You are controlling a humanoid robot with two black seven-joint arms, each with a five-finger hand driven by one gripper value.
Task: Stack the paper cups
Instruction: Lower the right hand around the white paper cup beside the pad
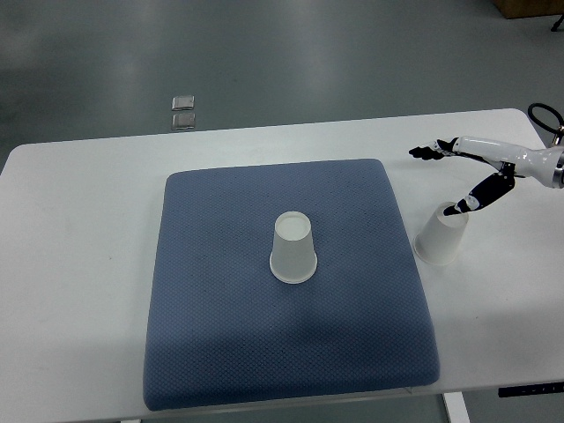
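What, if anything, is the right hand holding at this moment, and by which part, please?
Nothing is clearly held. The right hand has one dark fingertip above the top of the upside-down paper cup standing off the blue mat; its other fingers are spread away.

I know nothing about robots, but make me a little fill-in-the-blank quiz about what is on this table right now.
1. The cup on the mat stands upside down on a blue ____.
2. The second cup stands off the mat, on the bare white ____.
3. The right hand comes in from the picture's ____ edge and reaches over the second cup's upturned base.
4. The number of paper cups in view is ____.

Missing words: mat; table; right; two
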